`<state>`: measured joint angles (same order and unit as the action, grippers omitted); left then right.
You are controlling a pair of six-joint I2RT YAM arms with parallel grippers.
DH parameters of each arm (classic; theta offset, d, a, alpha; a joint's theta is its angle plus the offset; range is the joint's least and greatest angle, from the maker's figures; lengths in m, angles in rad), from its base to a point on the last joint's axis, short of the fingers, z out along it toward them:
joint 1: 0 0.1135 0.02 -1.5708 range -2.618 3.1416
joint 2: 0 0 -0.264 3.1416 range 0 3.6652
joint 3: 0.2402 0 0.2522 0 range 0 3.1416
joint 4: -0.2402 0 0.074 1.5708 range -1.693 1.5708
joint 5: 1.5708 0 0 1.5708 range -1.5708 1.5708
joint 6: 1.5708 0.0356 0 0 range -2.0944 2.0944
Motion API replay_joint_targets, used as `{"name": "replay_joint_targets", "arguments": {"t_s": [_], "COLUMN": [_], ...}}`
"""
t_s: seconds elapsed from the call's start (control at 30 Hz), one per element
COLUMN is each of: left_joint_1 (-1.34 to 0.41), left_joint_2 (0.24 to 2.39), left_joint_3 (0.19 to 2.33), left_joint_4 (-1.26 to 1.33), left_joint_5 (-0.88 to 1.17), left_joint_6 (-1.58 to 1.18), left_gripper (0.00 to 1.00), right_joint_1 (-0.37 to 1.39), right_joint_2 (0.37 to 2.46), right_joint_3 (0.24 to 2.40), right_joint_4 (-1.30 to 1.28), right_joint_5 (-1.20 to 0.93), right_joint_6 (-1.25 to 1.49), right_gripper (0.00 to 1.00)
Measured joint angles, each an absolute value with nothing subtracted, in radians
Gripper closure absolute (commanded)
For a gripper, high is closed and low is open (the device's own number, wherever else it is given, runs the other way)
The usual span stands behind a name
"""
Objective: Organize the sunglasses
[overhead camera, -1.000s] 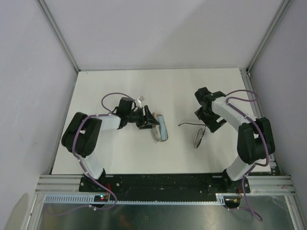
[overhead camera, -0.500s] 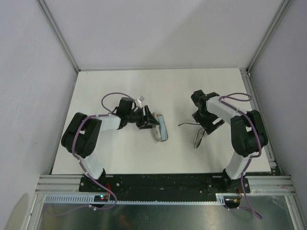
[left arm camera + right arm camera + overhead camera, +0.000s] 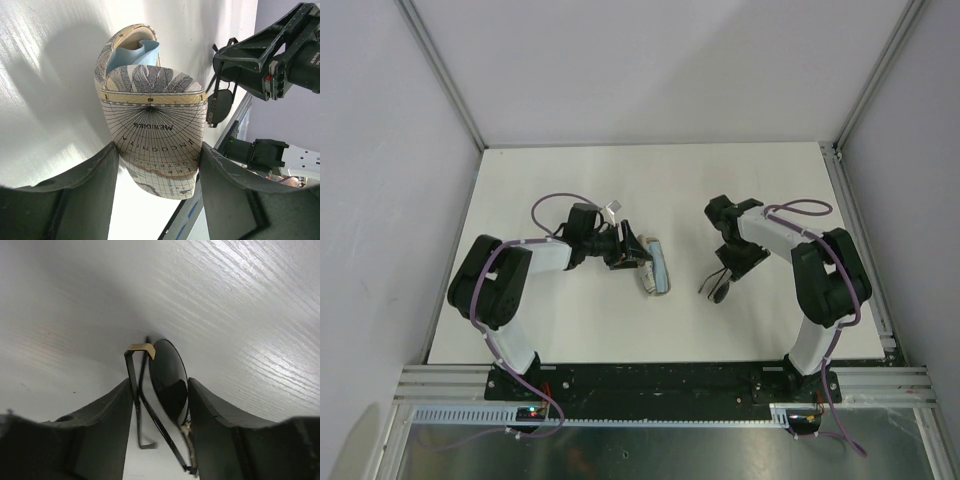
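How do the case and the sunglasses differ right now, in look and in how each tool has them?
The case is bulky, beige and map-printed; the sunglasses are a thin black wire frame with dark lenses. The case stands open, a blue cloth inside, and is clamped in the left tool; the sunglasses sit slim inside the right tool, grip unclear. Both lie between a tool's fingers.

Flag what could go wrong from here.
Right gripper brackets the sunglasses across a lens and thin temple arms: squeezing could bend the frame or let it slip.
Left gripper pinches the open case by its sides: it could twist on insertion.
Blue cloth bunched inside the case could block the glasses.
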<state>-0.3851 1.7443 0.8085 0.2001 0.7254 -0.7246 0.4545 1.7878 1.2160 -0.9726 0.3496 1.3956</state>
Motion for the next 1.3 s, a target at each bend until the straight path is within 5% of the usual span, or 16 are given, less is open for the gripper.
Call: {"name": "replay_joint_targets", "arguments": {"t_s": [0.17,0.47,1.3], "left_joint_1": [-0.385,-0.385,-0.386], "left_joint_2": [1.744,1.744,1.744], "left_joint_3": [0.809,0.809,0.809], "left_joint_4": [0.2,0.2,0.199], "left_joint_5": [0.725,0.725,0.719], "left_joint_6": [-0.724,-0.724,-0.724], "left_gripper": [0.48,0.48,0.48], "right_joint_1": [0.455,0.456,0.48], "right_joint_2": [1.787,1.774,1.682], "right_joint_3": [1.19,1.187,1.021], "right_joint_4": [-0.954,-0.893,-0.41], "right_joint_5": [0.35,0.351,0.044], "right_joint_6": [1.402,1.334,0.692], "right_gripper": [0.63,0.55,0.62]}}
